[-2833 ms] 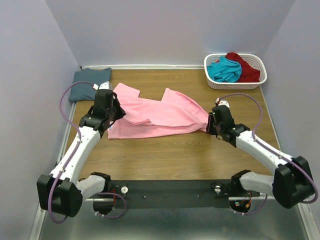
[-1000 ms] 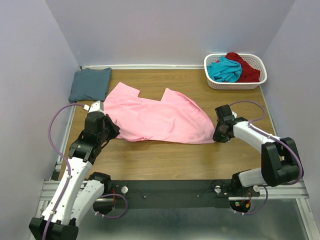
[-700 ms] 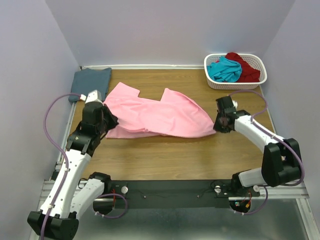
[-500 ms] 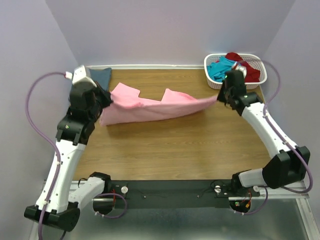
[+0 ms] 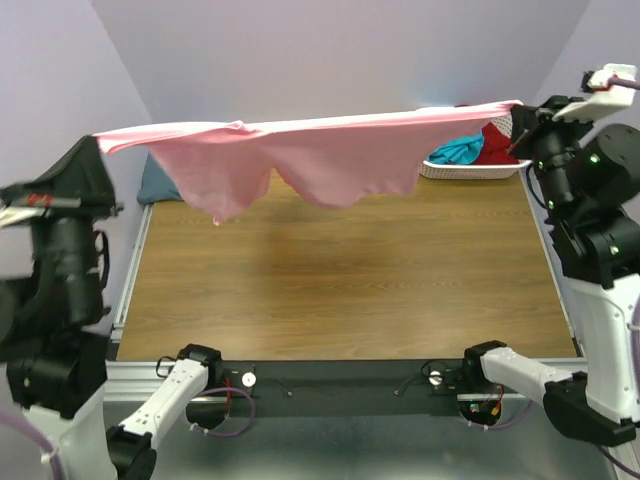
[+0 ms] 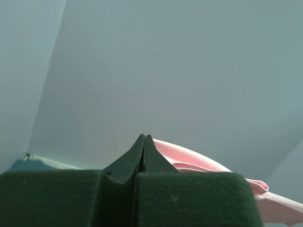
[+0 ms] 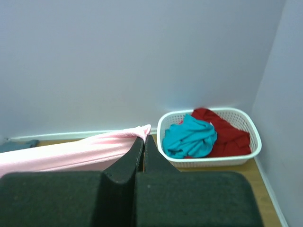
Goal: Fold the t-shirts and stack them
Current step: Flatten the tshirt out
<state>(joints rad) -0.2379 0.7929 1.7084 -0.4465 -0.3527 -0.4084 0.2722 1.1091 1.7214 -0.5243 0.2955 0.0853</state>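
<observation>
The light pink t-shirt (image 5: 300,150) hangs stretched high above the table between both grippers. My left gripper (image 5: 100,143) is shut on its left end; the cloth shows beside the closed jaws in the left wrist view (image 6: 189,158). My right gripper (image 5: 516,108) is shut on its right end, and the pink cloth (image 7: 85,151) runs left from the jaw tips (image 7: 143,138). The slate blue-grey t-shirt (image 5: 157,182) lies folded at the far left, mostly hidden behind the pink one. The teal t-shirt (image 7: 190,137) and the dark red t-shirt (image 7: 222,132) lie in the basket.
The white slotted basket (image 5: 470,168) stands at the back right of the wooden table (image 5: 330,280), partly hidden by the raised shirt; its rim shows in the right wrist view (image 7: 208,161). Lilac walls close the back and both sides.
Both arms have lifted the pink t-shirt off the table and pulled it taut in the air. The grippers moved up and outwards, each keeping its hold on a shirt end.
</observation>
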